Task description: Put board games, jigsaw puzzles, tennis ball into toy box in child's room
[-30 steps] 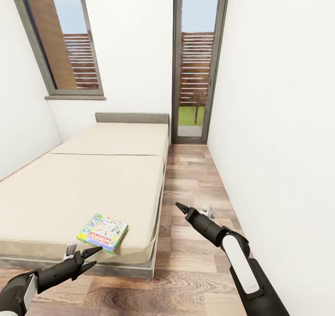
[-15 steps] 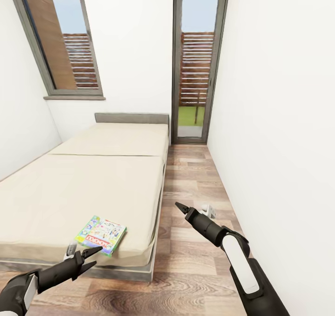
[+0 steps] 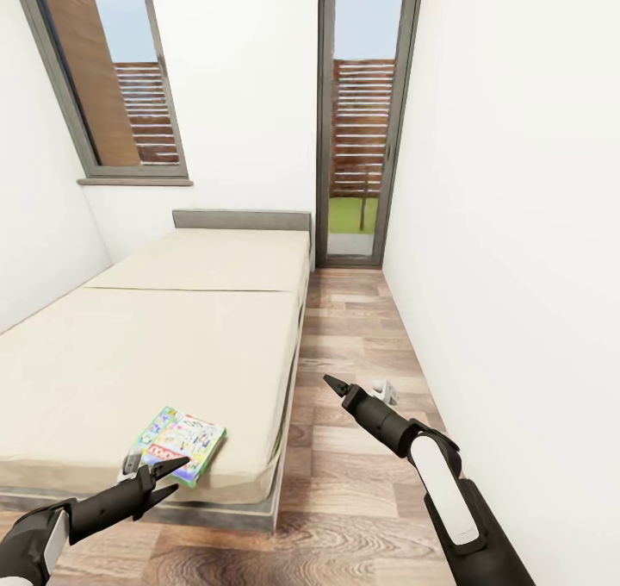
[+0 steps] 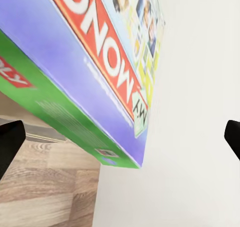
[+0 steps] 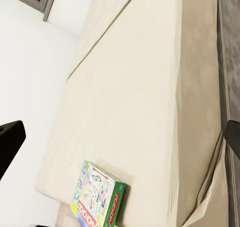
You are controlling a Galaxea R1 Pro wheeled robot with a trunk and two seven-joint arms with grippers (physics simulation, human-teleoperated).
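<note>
At the foot of the bed, the left gripper [image 3: 172, 476] hovered with its two dark fingers spread apart and nothing between them, its tips just short of the board game [image 3: 179, 445]. From the left wrist view, the fingertips [image 4: 10, 142] showed far apart at either edge of the frame, with the game's purple and green side and red lettering [image 4: 85, 77] looming close ahead. That board game lay flat on the beige mattress [image 3: 164, 345], near the corner closest to the robot and close to the mattress edge. The right gripper [image 3: 334, 385] was held out over the wooden floor [image 3: 362, 483], in the aisle between the bed and the white wall [image 3: 517, 224]; whether its fingers were parted I cannot tell from the head view, though the right wrist view showed dark fingertips [image 5: 11, 142] wide at the frame's edges, empty. Beyond the bed stood a window [image 3: 112, 77] and a tall glass door [image 3: 362, 112].
</note>
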